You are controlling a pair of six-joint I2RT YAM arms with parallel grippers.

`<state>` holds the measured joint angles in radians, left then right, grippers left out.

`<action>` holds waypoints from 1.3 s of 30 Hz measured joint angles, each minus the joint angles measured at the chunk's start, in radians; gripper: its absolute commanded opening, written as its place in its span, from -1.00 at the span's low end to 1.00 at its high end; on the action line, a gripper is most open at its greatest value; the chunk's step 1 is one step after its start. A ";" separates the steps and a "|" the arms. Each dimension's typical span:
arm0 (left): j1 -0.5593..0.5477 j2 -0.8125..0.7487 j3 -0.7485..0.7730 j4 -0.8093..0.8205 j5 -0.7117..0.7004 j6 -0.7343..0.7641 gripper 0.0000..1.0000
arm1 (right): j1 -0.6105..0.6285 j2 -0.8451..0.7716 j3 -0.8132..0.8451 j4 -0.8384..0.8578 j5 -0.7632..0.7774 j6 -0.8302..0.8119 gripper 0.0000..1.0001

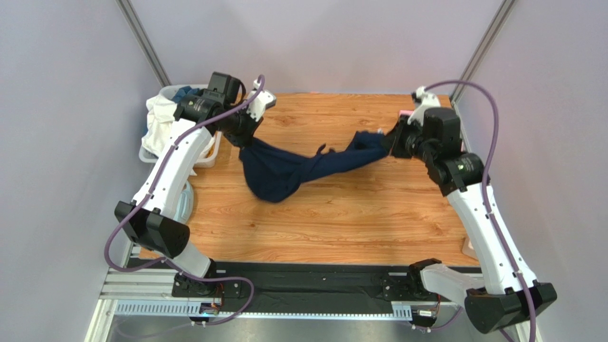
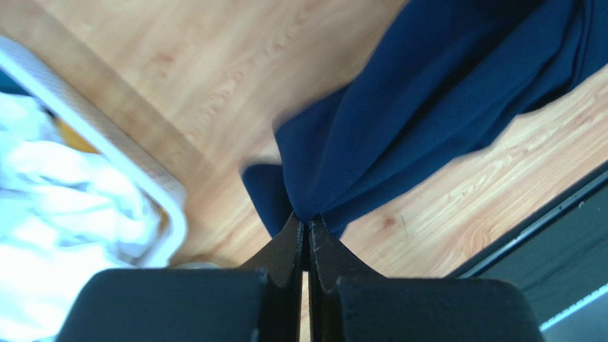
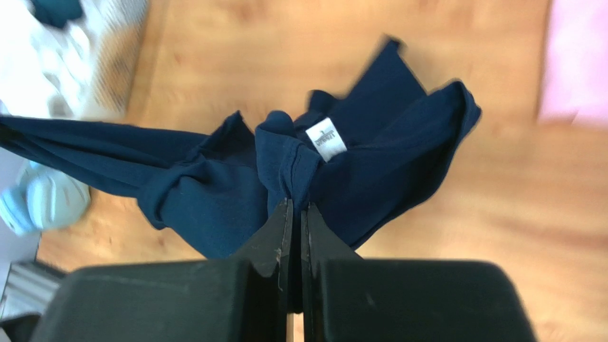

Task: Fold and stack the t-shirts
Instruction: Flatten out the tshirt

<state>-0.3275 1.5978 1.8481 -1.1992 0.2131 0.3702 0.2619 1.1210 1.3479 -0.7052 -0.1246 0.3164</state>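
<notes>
Left jaws pinch navy t-shirt (image 1: 275,174) edge | right jaws collar | basket (image 2: 107,139) left

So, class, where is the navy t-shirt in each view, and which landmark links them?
Top external: navy t-shirt stretched across mid-table.
Left wrist: upper right, running down to centre.
Right wrist: centre, bunched.
Shared landmark: white basket, on the left in every view.

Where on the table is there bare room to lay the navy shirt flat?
The widest bare wood is the near half of the table, between the navy shirt and the black rail. A narrower strip lies behind the shirt. Crowded: left rear by the basket, right rear by the pink shirt.
</notes>
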 measured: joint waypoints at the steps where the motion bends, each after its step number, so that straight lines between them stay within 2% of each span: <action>1: 0.000 -0.021 -0.056 0.005 0.003 0.004 -1.00 | 0.005 -0.026 -0.055 -0.017 -0.005 0.011 -1.00; 2: 0.000 -0.033 -0.102 0.011 0.006 0.007 -1.00 | 0.012 -0.051 -0.118 -0.039 -0.010 0.025 -0.99; 4: 0.000 -0.039 -0.161 0.014 0.012 0.013 -1.00 | 0.019 -0.097 -0.227 -0.065 -0.016 0.054 -0.60; 6: 0.000 -0.038 -0.186 0.016 0.018 0.015 -1.00 | 0.024 -0.145 -0.324 -0.110 -0.027 0.089 -0.45; 7: 0.000 -0.038 -0.187 0.015 0.022 0.016 -1.00 | 0.024 -0.164 -0.361 -0.134 -0.037 0.103 -0.31; 12: 0.001 -0.037 -0.180 0.031 0.041 0.018 -1.00 | 0.024 -0.240 -0.452 -0.209 -0.070 0.170 -0.31; 15: 0.001 -0.029 -0.159 0.031 0.048 0.018 -1.00 | 0.025 -0.253 -0.449 -0.211 -0.072 0.184 -0.42; 18: 0.001 -0.020 -0.142 0.033 0.059 0.016 -1.00 | 0.025 -0.204 -0.441 -0.206 -0.068 0.184 -0.50; 21: 0.001 -0.015 -0.139 0.034 0.066 0.014 -1.00 | 0.025 -0.132 -0.449 -0.179 -0.080 0.183 -0.49; 25: 0.001 -0.010 -0.139 0.034 0.066 0.014 -1.00 | 0.026 -0.089 -0.541 -0.100 -0.136 0.171 -0.52; 31: 0.001 -0.005 -0.139 0.036 0.071 0.013 -1.00 | 0.113 -0.076 -0.635 -0.064 -0.221 0.155 -0.21; 36: 0.001 0.009 -0.139 0.037 0.075 0.010 -1.00 | 0.254 -0.084 -0.628 -0.025 -0.245 0.178 -0.16; 39: 0.001 0.011 -0.139 0.037 0.076 0.010 -1.00 | 0.294 -0.093 -0.644 0.020 -0.260 0.217 -0.16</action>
<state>-0.3267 1.6085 1.7088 -1.1625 0.2890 0.3805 0.5556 1.0275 0.7040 -0.6849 -0.3843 0.5335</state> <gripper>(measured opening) 0.007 0.417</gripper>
